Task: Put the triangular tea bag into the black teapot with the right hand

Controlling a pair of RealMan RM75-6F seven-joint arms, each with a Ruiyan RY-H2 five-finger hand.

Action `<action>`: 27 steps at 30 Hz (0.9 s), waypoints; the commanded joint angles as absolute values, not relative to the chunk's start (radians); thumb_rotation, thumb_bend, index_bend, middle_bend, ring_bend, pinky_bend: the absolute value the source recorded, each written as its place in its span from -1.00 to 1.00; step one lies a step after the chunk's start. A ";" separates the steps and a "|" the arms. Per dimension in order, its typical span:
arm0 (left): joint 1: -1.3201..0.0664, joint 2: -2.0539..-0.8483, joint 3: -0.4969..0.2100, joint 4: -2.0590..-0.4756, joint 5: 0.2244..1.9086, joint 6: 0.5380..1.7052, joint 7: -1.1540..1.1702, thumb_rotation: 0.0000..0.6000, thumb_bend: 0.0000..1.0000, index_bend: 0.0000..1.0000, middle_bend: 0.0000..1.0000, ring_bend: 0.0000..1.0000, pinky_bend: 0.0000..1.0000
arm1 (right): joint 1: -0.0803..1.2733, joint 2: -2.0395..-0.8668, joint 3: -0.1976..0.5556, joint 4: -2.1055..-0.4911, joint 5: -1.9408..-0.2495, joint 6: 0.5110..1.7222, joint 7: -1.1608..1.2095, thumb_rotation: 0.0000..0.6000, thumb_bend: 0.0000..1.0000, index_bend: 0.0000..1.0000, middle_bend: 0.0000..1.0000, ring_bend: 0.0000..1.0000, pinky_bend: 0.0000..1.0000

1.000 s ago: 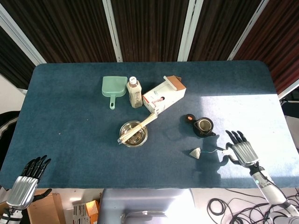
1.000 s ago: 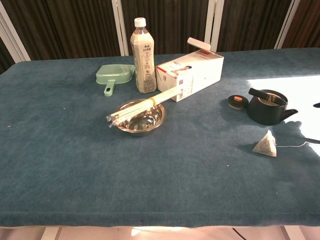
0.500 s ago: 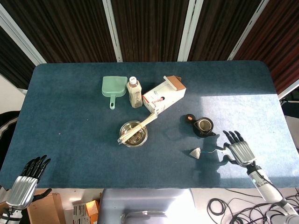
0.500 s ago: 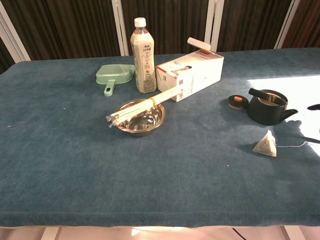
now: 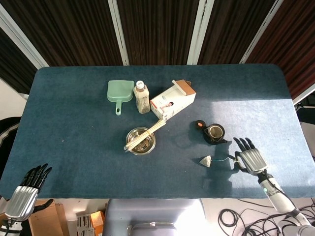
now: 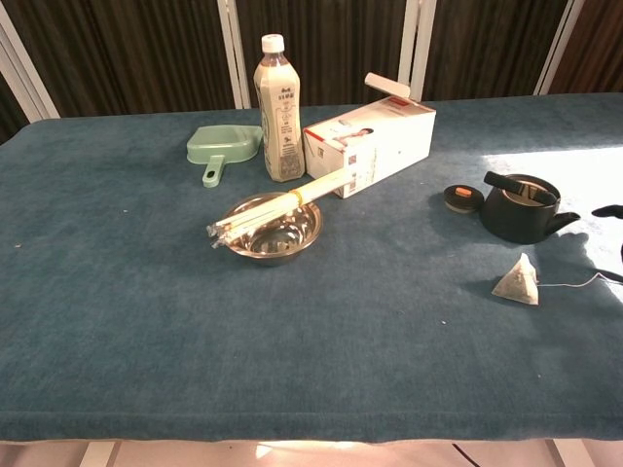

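Your left hand (image 5: 23, 196) hangs off the near left corner of the counter (image 5: 74, 142), fingers apart, holding nothing. Your right hand (image 5: 251, 158) sits over the near right part of the counter, thumb and index finger curled towards each other and empty, just right of the tea bag's string. The triangular tea bag (image 6: 517, 281) lies on the counter, left of that hand. Just beyond it stands the black teapot (image 6: 523, 208), open, its lid (image 6: 463, 197) beside it on the left.
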State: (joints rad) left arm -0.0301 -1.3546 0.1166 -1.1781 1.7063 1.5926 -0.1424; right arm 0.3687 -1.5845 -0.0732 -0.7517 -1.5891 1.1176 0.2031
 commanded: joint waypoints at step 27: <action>-0.068 -1.239 0.097 -1.327 1.728 1.582 -0.059 1.00 -0.97 -1.00 -0.96 -1.00 -0.80 | 0.366 -1.395 -0.019 -1.053 -1.651 1.367 0.173 1.00 -0.06 0.38 -0.93 -1.00 -1.00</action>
State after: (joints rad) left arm -0.0468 -1.2876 0.1029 -1.2621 1.7173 1.5968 -0.0962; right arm 0.3591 -1.4476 -0.0372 -0.9758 -1.6334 1.3225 0.1964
